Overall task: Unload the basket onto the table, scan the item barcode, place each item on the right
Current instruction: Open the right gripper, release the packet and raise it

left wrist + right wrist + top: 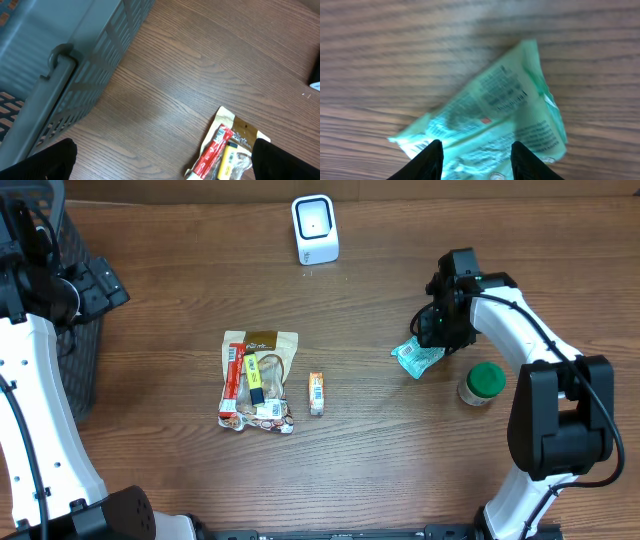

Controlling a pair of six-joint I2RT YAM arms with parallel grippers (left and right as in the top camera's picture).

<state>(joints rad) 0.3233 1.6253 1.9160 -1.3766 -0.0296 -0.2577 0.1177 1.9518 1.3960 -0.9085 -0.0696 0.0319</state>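
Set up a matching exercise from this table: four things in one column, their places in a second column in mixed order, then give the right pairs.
Things:
1. white scanner
2. green packet
3. green-lidded jar
4. grey basket

Places:
A. at the table's left edge, by the left arm
B. standing upright beside the packet, close to the right arm
C. at the far side of the table, near the middle
D. lying flat under the right pincer

Pairs: 1-C, 2-D, 3-B, 4-A
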